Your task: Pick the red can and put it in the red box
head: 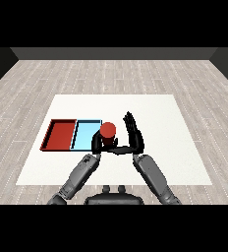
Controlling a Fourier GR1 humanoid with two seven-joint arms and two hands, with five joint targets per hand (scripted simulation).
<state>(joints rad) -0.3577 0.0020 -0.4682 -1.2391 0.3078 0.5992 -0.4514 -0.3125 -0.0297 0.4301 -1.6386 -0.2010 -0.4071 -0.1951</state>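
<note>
Red can (pixel 108 130) upright on the white table (pixel 170 147), top face showing as a red disc, long axis vertical. Standing just right of the light blue tray (pixel 86 133), at or touching that tray's right edge; whether overlapping the rim cannot be told from the head view. Red tray (pixel 61 135) farther left, side by side with the blue one, so two steps leftward from the can.

Left hand (pixel 97 143) at the can's near-left side, fingers curled round the lower body, clamped on the can as far as can be seen. Right hand (pixel 133 134) just right of the can, fingers straight and raised toward the far side, palm facing left toward the can, thumb reaching across low near the can's base and close to the left hand; apart from the can's upper body, not curled round it.

Judged step: grasp made, lift and carry not yet done. Key relation for the coming move: target lies to the left of the can, beyond the blue tray, on the same side as the holding hand. Nearer arm to the red tray clearly the left. Likely need: lift clear of the blue tray's rim, travel left across it, keep the axis upright, lower inside the red walls. Risk, as a judgement: setting down short, in the blue tray.
</note>
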